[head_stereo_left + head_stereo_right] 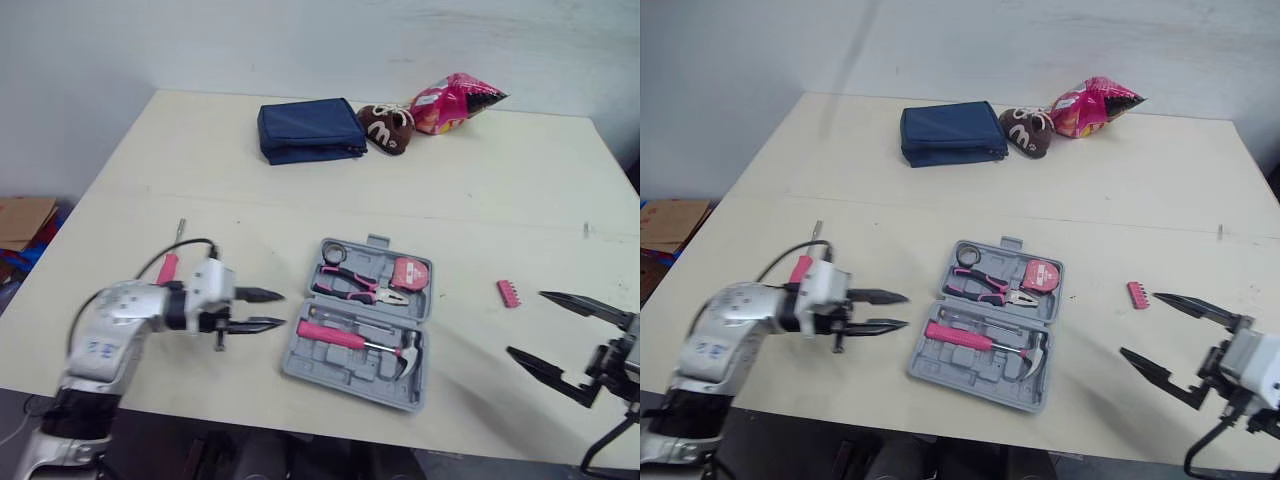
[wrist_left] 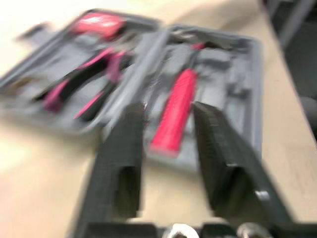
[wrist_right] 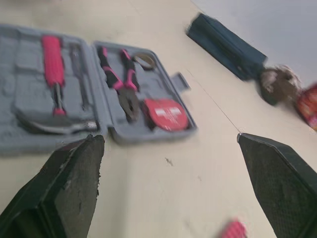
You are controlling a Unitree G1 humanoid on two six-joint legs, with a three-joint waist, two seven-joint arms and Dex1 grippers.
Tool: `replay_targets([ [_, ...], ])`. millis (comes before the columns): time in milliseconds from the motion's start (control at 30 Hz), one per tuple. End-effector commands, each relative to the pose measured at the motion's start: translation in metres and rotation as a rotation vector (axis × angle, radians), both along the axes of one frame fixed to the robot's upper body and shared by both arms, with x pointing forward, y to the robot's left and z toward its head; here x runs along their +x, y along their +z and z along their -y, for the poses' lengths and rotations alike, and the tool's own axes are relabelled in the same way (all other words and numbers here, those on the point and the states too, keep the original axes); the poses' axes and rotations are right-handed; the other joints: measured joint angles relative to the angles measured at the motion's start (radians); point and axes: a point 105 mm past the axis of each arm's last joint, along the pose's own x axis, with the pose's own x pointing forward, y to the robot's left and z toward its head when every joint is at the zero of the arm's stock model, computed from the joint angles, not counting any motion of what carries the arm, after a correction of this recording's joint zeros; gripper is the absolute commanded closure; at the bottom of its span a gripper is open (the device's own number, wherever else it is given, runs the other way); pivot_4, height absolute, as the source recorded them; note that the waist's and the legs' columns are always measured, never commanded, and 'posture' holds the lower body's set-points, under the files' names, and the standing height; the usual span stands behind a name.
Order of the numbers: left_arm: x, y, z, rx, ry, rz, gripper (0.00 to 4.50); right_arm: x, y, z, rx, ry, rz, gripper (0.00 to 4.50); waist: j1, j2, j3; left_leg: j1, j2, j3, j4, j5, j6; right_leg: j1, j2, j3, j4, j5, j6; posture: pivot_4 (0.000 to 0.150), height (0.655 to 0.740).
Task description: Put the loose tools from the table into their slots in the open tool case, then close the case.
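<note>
The grey tool case [image 1: 345, 372] lies open near the table's front edge. It holds pink-handled pliers [image 1: 345, 283], a red tape measure [image 1: 408, 274] and a pink-handled hammer [image 1: 345, 337]. My left gripper [image 1: 283, 308] hovers just left of the case, pointing at it, open with nothing between its fingers [image 2: 124, 163]. A pink-handled screwdriver [image 1: 168, 266] lies on the table behind my left wrist, partly hidden. A small pink bit holder [image 1: 508, 293] lies to the right of the case. My right gripper [image 1: 525, 322] is open wide and empty, in front of the bit holder.
A navy pouch [image 1: 310, 130], a brown plush toy [image 1: 388, 127] and a pink snack bag [image 1: 455, 100] sit at the table's far side. A cardboard box [image 1: 20, 220] lies on the floor to the left. The table's front edge runs just below the case.
</note>
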Motion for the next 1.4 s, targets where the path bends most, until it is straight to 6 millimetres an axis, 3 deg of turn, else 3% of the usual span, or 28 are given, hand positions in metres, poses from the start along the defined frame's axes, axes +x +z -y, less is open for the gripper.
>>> replay_targets([
  [33, 0.005, 0.017, -0.058, -0.011, 0.270, 0.096, 1.07, -0.009, 0.006, 0.031, -0.052, -0.095, 0.038, 0.00, 0.000, -0.001, 0.001, 0.000, 0.000, 0.000, 0.000, 0.000, 0.000, 0.000, 0.000, 0.000, 0.000, 0.001, 0.000, 0.150, 0.7400],
  [100, 0.003, 0.019, -0.096, -0.010, 0.436, 0.127, 0.15, -0.014, 0.004, 0.047, -0.059, -0.149, 0.033, 0.00, -0.001, -0.003, 0.003, 0.001, 0.000, 0.000, -0.001, 0.000, -0.001, 0.000, 0.000, 0.001, 0.001, 0.001, 0.000, 0.150, 0.7400],
  [133, -0.003, 0.015, -0.117, 0.004, 0.515, 0.115, 0.06, -0.015, 0.004, 0.055, -0.054, -0.182, 0.035, 0.00, -0.002, -0.004, 0.003, 0.002, 0.001, 0.000, -0.002, 0.001, -0.002, 0.000, 0.000, 0.001, 0.001, 0.001, -0.001, 0.150, 0.7400],
  [200, -0.020, 0.010, -0.160, 0.017, 0.688, 0.105, 0.06, -0.020, 0.005, 0.073, -0.064, -0.248, 0.038, 0.00, -0.008, -0.004, 0.004, 0.002, 0.001, 0.001, -0.004, 0.000, -0.003, -0.002, 0.000, 0.002, 0.000, 0.000, -0.002, 0.150, 0.7400],
  [467, -0.086, -0.004, -0.277, 0.048, 1.227, 0.101, 0.06, -0.036, -0.009, 0.113, -0.078, -0.374, -0.032, 0.00, -0.010, -0.007, 0.005, 0.002, 0.001, 0.002, -0.013, -0.001, -0.005, -0.004, -0.001, 0.002, -0.005, -0.001, -0.005, 0.150, 0.7400],
  [600, -0.107, -0.003, -0.304, 0.031, 1.355, 0.108, 0.06, -0.043, -0.017, 0.124, -0.098, -0.401, -0.060, 0.00, -0.006, -0.007, 0.006, 0.002, 0.001, 0.003, -0.014, -0.001, -0.005, -0.006, -0.001, 0.001, -0.005, -0.002, -0.006, 0.150, 0.7400],
  [833, -0.100, 0.003, -0.295, -0.019, 1.315, 0.111, 0.06, -0.038, -0.026, 0.113, -0.075, -0.361, -0.056, 0.00, -0.005, -0.007, 0.006, 0.002, 0.001, 0.003, -0.015, -0.003, -0.012, -0.008, -0.003, 0.002, -0.002, -0.002, -0.006, 0.150, 0.7400],
  [933, -0.084, 0.007, -0.268, -0.069, 1.206, 0.095, 0.06, -0.025, -0.027, 0.093, -0.042, -0.286, -0.033, 0.00, -0.006, -0.007, 0.005, 0.002, 0.002, 0.003, -0.015, -0.003, -0.012, -0.008, -0.003, 0.002, -0.002, -0.002, -0.007, 0.150, 0.7400],
  [1100, -0.046, 0.022, -0.200, -0.156, 0.967, 0.042, 0.06, 0.000, -0.015, 0.065, 0.027, -0.187, 0.026, 0.00, -0.008, -0.007, 0.006, 0.001, 0.002, 0.003, -0.015, 0.000, -0.009, -0.008, -0.003, 0.002, -0.001, -0.002, -0.006, 0.150, 0.7400],
  [1233, -0.034, 0.009, -0.159, -0.048, 0.799, -0.029, 0.06, 0.009, -0.011, 0.027, 0.073, -0.019, 0.022, 0.00, -0.011, -0.007, 0.006, 0.002, 0.002, 0.004, -0.015, 0.001, -0.007, -0.008, -0.001, 0.002, 0.000, -0.002, -0.006, 0.150, 0.7400],
  [1300, -0.032, 0.000, -0.148, -0.039, 0.762, -0.076, 0.06, 0.012, -0.007, 0.006, 0.123, 0.056, 0.005, 0.00, -0.016, -0.007, 0.006, 0.002, 0.002, 0.004, -0.015, 0.001, -0.007, -0.008, 0.001, 0.002, 0.000, -0.002, -0.006, 0.150, 0.7400],
  [1400, -0.028, -0.014, -0.149, -0.005, 0.791, -0.113, 0.06, 0.010, -0.005, -0.024, 0.166, 0.171, -0.020, 0.00, -0.024, -0.008, 0.006, 0.002, 0.002, 0.004, -0.014, 0.002, -0.007, -0.008, 0.001, 0.002, 0.002, -0.002, -0.005, 0.150, 0.7400],
])
